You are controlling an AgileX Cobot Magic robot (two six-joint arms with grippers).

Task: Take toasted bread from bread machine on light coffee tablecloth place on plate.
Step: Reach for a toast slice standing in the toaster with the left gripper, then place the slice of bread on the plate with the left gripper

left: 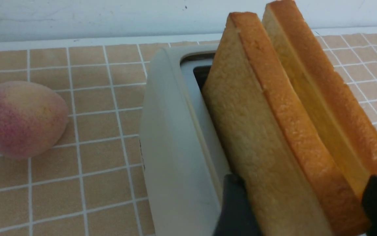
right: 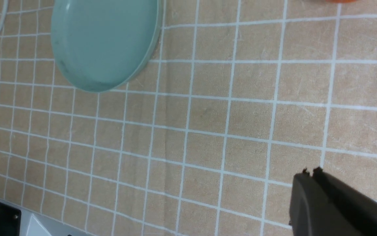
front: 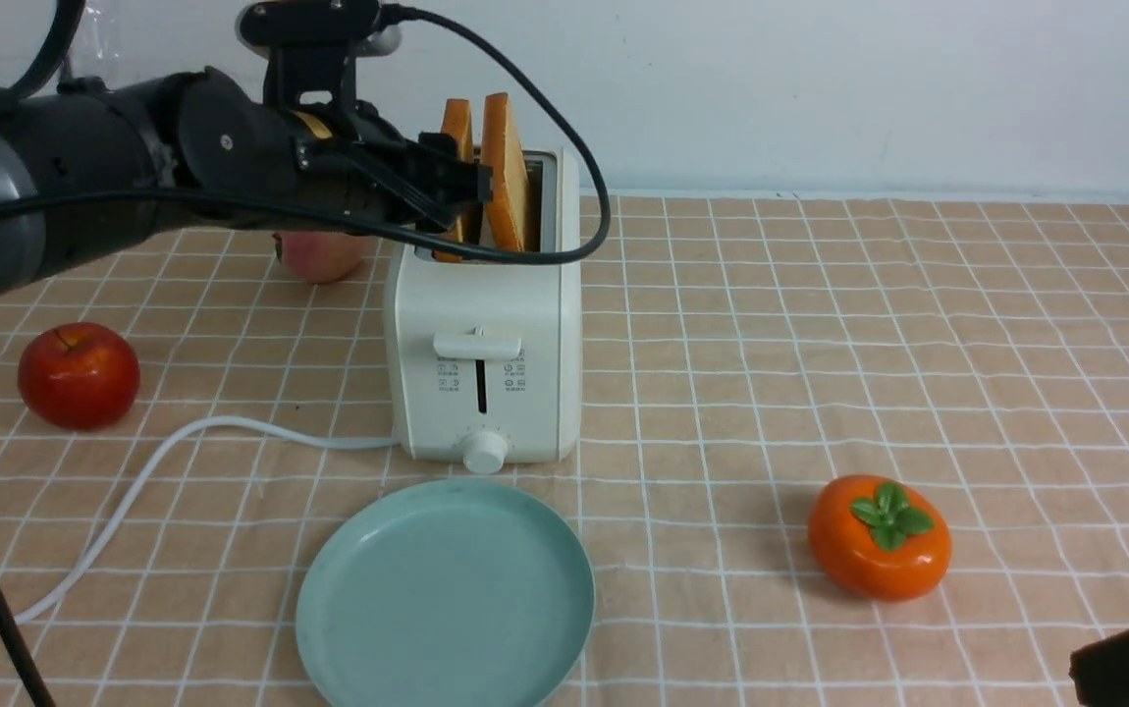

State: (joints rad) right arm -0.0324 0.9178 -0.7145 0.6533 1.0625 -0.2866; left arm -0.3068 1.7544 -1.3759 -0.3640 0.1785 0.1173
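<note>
The toaster [front: 482, 344] stands left of the middle of the checked cloth [front: 869, 324], its lever [front: 476, 344] and knob [front: 484, 452] facing the near side. Two slices of toast stand upright in its slots, sticking well out of the top: the left slice [front: 456, 123] and the right slice [front: 506, 167]. The left arm reaches in from the left at the toaster's top. Its fingers [left: 237, 209] stand well apart, one against the left slice's outer face and the other in the gap between the slices. I cannot tell whether they are pressing on the slice.

The green plate [front: 445, 594] lies bare just on the near side of the toaster. The white cord [front: 182, 437] runs off to the left. A red apple [front: 79, 375] sits at the far left, a peach [left: 21, 118] lies beyond the toaster on its left, and a persimmon [front: 879, 538] rests to the right. The right arm's fingers [right: 326, 203] are pressed together at the near right corner, well above the cloth.
</note>
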